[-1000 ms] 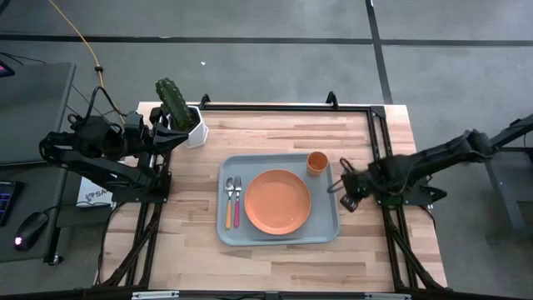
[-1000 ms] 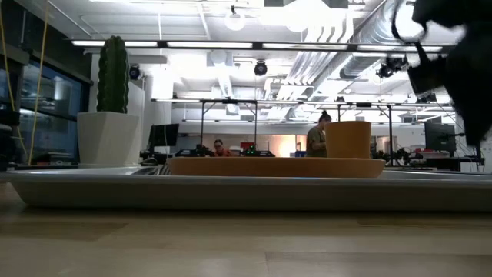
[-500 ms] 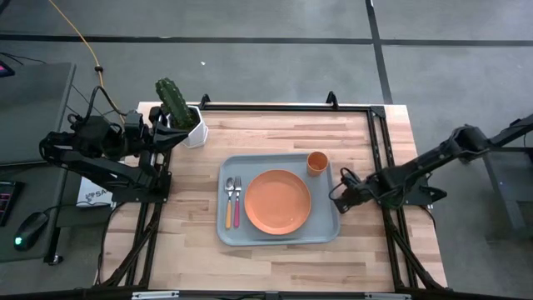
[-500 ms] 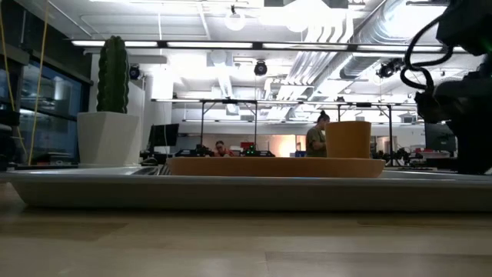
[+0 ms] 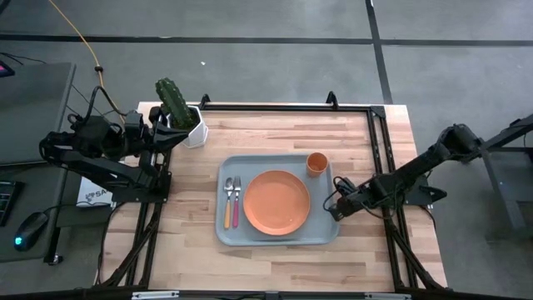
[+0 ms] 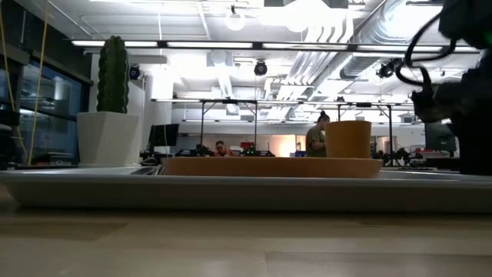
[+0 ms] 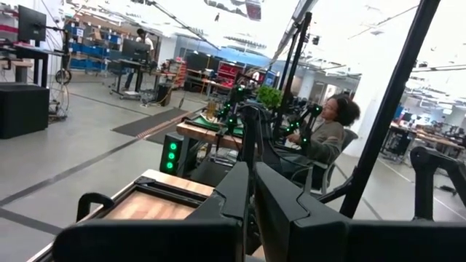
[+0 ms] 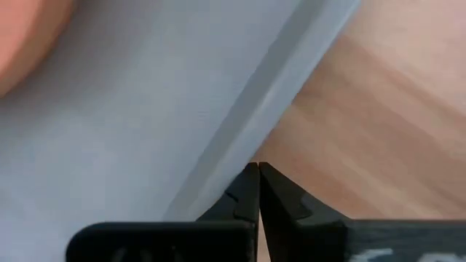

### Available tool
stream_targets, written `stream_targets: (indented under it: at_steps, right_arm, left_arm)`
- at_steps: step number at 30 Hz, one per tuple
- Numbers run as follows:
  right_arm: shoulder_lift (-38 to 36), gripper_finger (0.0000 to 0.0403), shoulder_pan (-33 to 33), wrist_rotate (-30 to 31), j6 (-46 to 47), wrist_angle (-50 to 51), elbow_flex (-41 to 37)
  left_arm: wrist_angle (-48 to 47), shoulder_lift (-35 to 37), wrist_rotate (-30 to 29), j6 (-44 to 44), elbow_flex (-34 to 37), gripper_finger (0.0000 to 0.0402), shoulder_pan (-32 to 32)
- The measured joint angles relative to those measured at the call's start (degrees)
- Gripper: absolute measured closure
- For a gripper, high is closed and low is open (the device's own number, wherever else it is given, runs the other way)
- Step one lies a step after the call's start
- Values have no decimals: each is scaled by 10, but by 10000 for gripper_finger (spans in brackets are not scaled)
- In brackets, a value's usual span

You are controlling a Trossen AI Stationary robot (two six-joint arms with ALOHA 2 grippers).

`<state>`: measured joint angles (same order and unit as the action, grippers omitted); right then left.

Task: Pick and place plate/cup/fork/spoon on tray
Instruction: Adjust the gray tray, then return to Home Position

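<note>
The pale blue-grey tray [image 5: 325, 232] lies mid-table. On it are the orange plate [image 5: 276, 202], the orange cup [image 5: 316, 162] at the far right corner, and the pink-handled fork [image 5: 236, 202] beside the yellow-handled spoon [image 5: 228, 205] at the left end. My right gripper [image 5: 336, 208] is shut and low at the tray's right rim, toward the near corner; the right wrist view shows its tips [image 8: 257, 172] at the rim's outer edge. My left gripper [image 5: 169, 137] is shut and waits off the table's far left corner, by the cactus pot. My right gripper has its shut fingertips [image 8: 251, 191] at the outer edge of the tray's right rim [image 8: 240, 149], coming from the table's right and slanting down. Whether they touch the rim, I cannot tell. The tray lies flat on the table.
A white pot with a green cactus [image 5: 185, 117] stands at the table's far left corner. Bare wood lies in front of the tray [image 5: 275, 262] and to its right [image 8: 393, 124]. People and benches show in the room behind the table.
My right gripper has gone down and a little toward the table's near edge and left, from above the tray's right side to the tray's right rim. It stays shut.
</note>
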<state>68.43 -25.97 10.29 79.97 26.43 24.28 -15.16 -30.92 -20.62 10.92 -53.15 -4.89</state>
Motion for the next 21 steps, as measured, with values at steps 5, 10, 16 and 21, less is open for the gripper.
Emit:
stream_targets:
  at_steps: [5,10,16,21]
  right_arm:
    - [8,403,-1,0,-3,-2,24]
    - [11,403,-1,2,-11,26,42]
    - [4,403,-1,-7,-62,180,99]
    - [-22,403,-1,-21,-137,275,160]
  left_arm:
    - [0,0,0,0,0,390,0]
    - [0,0,0,0,0,390,0]
    - [0,0,0,0,0,390,0]
    - [0,0,0,0,0,390,0]
